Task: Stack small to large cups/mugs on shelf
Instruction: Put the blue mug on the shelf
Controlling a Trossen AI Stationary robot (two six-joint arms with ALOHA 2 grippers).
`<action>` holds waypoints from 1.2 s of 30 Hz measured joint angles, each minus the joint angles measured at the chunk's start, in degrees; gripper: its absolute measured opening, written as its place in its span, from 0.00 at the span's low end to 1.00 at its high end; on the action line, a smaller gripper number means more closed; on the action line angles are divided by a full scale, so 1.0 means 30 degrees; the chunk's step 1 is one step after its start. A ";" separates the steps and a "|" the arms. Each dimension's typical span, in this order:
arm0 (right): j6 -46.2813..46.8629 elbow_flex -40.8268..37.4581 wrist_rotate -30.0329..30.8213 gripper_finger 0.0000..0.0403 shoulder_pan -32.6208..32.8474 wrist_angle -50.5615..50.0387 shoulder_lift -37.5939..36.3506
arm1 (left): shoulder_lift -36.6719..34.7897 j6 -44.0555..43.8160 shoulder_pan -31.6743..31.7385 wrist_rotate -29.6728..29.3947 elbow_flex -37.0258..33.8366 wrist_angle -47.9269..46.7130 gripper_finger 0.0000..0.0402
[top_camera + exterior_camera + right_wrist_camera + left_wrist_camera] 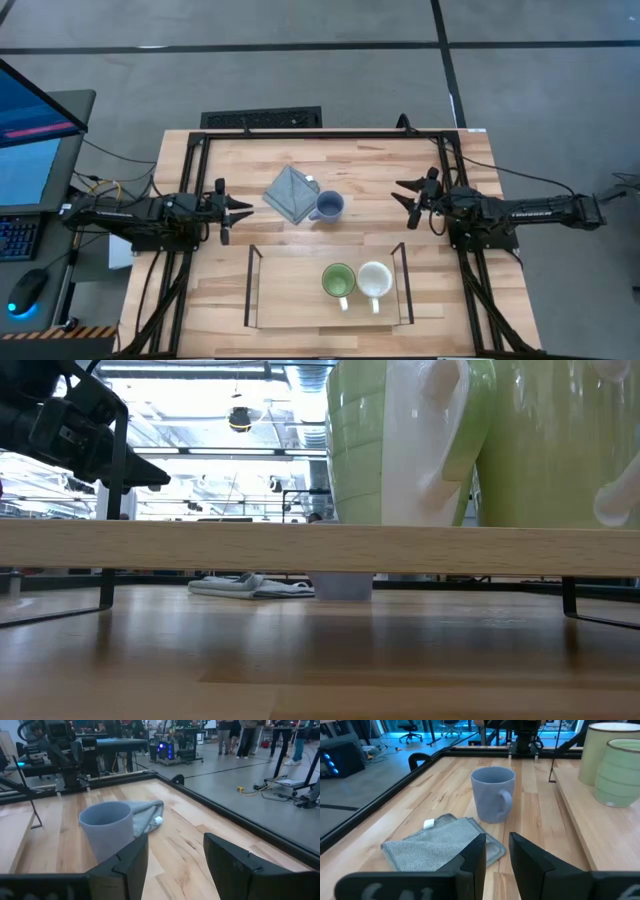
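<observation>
The blue-grey mug (328, 207) stands upright on its base on the table, beyond the shelf; it also shows in the left wrist view (492, 794) and the right wrist view (107, 832). The green mug (338, 281) and the cream-white mug (374, 279) stand side by side on the right part of the light-wood shelf (290, 290), handles toward the near edge. My left gripper (248, 208) hovers left of the blue-grey mug, open with a narrow gap, empty. My right gripper (403, 196) hovers right of it, open and empty.
A folded grey cloth (292, 193) lies on the table, touching the blue-grey mug's left side. The shelf's left half is bare board. A black frame (330, 133) borders the table. People stand far off in the room in the right wrist view (245, 737).
</observation>
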 joint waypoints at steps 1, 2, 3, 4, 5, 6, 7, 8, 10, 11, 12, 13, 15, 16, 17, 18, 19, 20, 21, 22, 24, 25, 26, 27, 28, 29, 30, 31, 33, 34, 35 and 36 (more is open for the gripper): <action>-0.0016 0.0000 -0.0005 0.53 0.0000 -0.0006 -0.0041 | 0.0000 0.0000 0.0000 0.0000 0.0000 0.0000 0.19; -0.0016 0.0000 0.0001 0.53 0.0000 0.0005 -0.0074 | 0.0000 0.0000 0.0000 0.0000 0.0000 0.0000 0.19; -0.0016 0.0000 0.0001 0.53 0.0000 0.0019 -0.0074 | 0.0000 0.0000 0.0000 0.0000 0.0000 -0.0019 0.19; -0.0028 0.0000 0.0001 0.53 0.0000 0.0016 -0.0106 | -0.0002 0.0000 0.0000 0.0000 0.0000 -0.0072 0.19; -0.0044 0.0000 0.0001 0.53 0.0000 0.0003 -0.0216 | -0.0004 0.0004 0.0000 0.0000 0.0000 -0.0174 0.19; -0.0045 0.0000 0.0001 0.53 0.0000 -0.0025 -0.0330 | 0.0000 0.0000 0.0000 0.0000 0.0000 -0.0312 0.19; -0.0053 0.0003 0.0001 0.53 0.0000 0.0006 -0.0451 | -0.0004 -0.0011 0.0000 0.0000 0.0000 -0.0460 0.19; -0.0160 0.0007 0.0002 0.53 0.0000 -0.0001 -0.0615 | 0.0000 -0.0106 0.0000 0.0000 0.0000 -0.0605 0.19; -0.0301 0.0007 0.0001 0.53 0.0000 -0.0170 -0.1052 | -0.0007 -0.0174 0.0000 0.0000 0.0000 -0.0937 0.19; -0.0308 0.0007 0.0004 0.53 -0.0007 -0.0366 -0.1329 | -0.0007 -0.0198 0.0000 0.0000 0.0000 -0.1117 0.19; -0.0315 0.0014 0.0008 0.53 -0.0022 -0.0680 -0.1634 | 0.0000 -0.0204 0.0000 0.0000 0.0000 -0.1242 0.19; -0.0205 0.0015 0.0008 0.53 -0.0022 -0.1095 -0.1957 | -0.0007 -0.0207 0.0000 0.0005 0.0000 -0.1356 0.19; 0.0208 0.0015 0.0008 0.53 -0.0022 -0.2122 -0.2655 | -0.0006 -0.0211 0.0000 0.0000 0.0000 -0.1477 0.19; 0.0412 0.0015 0.0008 0.53 -0.0022 -0.2711 -0.3010 | -0.0006 -0.0211 0.0000 0.0000 0.0000 -0.1508 0.19; 0.0597 0.0015 0.0010 0.53 -0.0022 -0.3270 -0.3368 | -0.0007 -0.0211 0.0000 0.0000 0.0000 -0.1508 0.19; 0.0743 0.0017 0.0003 0.53 -0.0022 -0.3655 -0.3751 | -0.0007 -0.0211 0.0000 0.0000 0.0000 -0.1501 0.19; 0.0771 0.0029 0.0016 0.53 -0.0022 -0.3649 -0.4035 | -0.0007 -0.0211 0.0000 0.0000 0.0000 -0.1502 0.19; 0.0627 0.0029 0.0014 0.53 -0.0015 -0.3642 -0.4323 | -0.0007 -0.0211 0.0000 0.0000 0.0000 -0.1503 0.19; 0.0382 0.0029 0.0016 0.53 0.0003 -0.3656 -0.4628 | -0.0007 -0.0211 0.0000 0.0000 0.0000 -0.1501 0.19; 0.0174 0.0029 0.0011 0.53 0.0000 -0.3656 -0.4913 | -0.0007 -0.0211 0.0000 0.0000 0.0000 -0.1501 0.19; -0.0205 0.0029 0.0008 0.53 0.0000 -0.3664 -0.5418 | -0.0002 -0.0211 0.0000 0.0000 0.0000 -0.1494 0.19; -0.0287 0.0029 0.0008 0.53 0.0000 -0.3664 -0.5617 | -0.0007 -0.0211 0.0000 0.0001 0.0000 -0.1494 0.19; -0.0363 0.0029 0.0008 0.53 0.0000 -0.3664 -0.5792 | -0.0007 -0.0211 0.0000 0.0019 0.0000 -0.1497 0.19; -0.0497 0.0029 0.0008 0.53 0.0000 -0.3671 -0.5939 | -0.0007 -0.0211 0.0000 0.0050 0.0000 -0.1494 0.19; -0.0629 0.0029 0.0008 0.53 0.0000 -0.3678 -0.6077 | -0.0007 -0.0211 0.0000 0.0071 0.0000 -0.1494 0.19; -0.0674 0.0029 0.0008 0.53 0.0000 -0.3678 -0.6189 | -0.0007 -0.0211 0.0000 0.0100 0.0000 -0.1494 0.19; -0.0686 0.0029 0.0008 0.53 -0.0009 -0.3683 -0.6273 | -0.0006 -0.0211 0.0000 0.0104 0.0000 -0.1489 0.19; -0.0701 0.0029 0.0005 0.53 -0.0033 -0.3693 -0.6352 | -0.0007 -0.0211 0.0000 0.0109 0.0000 -0.1486 0.19; -0.0694 0.0029 0.0008 0.53 -0.0036 -0.3700 -0.6442 | -0.0006 -0.0211 0.0000 0.0102 0.0000 -0.1492 0.19; -0.0694 0.0029 0.0008 0.53 -0.0036 -0.3700 -0.6442 | -0.0007 -0.0211 -0.0005 0.0042 0.0000 -0.1491 0.19; -0.0694 0.0029 0.0008 0.53 -0.0036 -0.3700 -0.6442 | -0.0007 -0.0209 -0.0007 -0.0048 0.0000 -0.1486 0.19; -0.0694 0.0029 0.0008 0.53 -0.0036 -0.3700 -0.6442 | -0.0007 -0.0211 -0.0009 -0.0242 0.0000 -0.1479 0.19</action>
